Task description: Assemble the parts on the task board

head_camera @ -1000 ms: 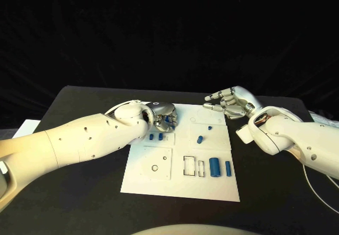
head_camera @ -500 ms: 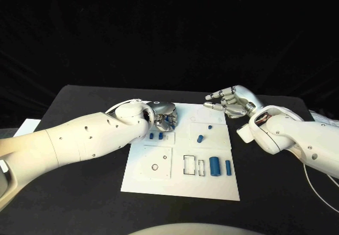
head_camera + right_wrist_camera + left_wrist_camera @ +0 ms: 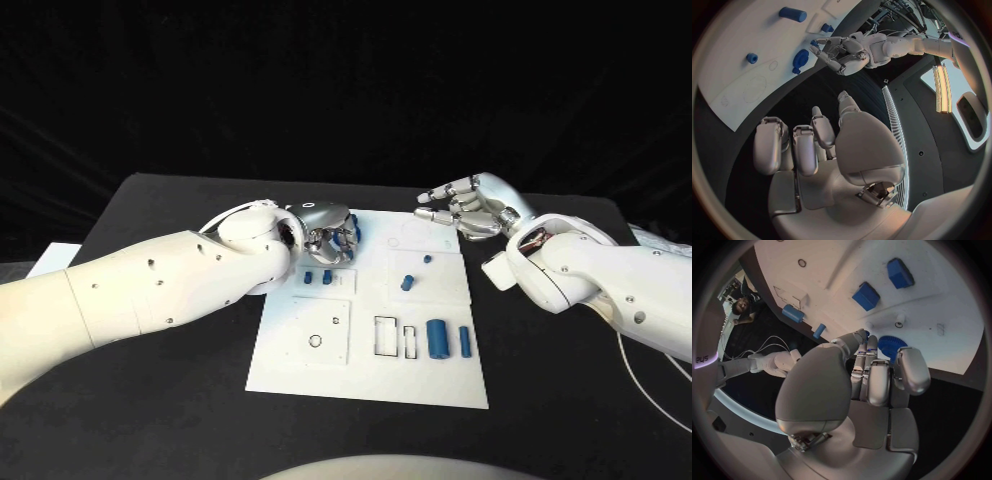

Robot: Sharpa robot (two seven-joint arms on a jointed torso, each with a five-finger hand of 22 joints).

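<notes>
Because the small blue round ribbed plastic part (image 3: 892,346) looks like a rigid, light moulded piece, it should tolerate a firm pinch; the ribbed rim appears to offer the best purchase, and the smooth faces may slip. It lies on the white rectangular task board (image 3: 303,370) near that board's far left corner, close to the edge that meets the black table (image 3: 173,400).

The left hand (image 3: 329,236) hovers over this corner. In the left wrist view its fingers (image 3: 879,382) are curled in close together, their tips just beside the round part; whether they touch or pinch it cannot be told, so the hand's state stays undetermined.

Two small blue block-shaped parts (image 3: 317,277) lie nearer the board's middle, just on the near side of the left hand. Blue cylindrical parts (image 3: 437,341) lie toward the board's near right edge, well apart from both hands.

The right hand (image 3: 464,208) hangs over the board's far right corner, fingers apart and partly curled, holding nothing.
</notes>
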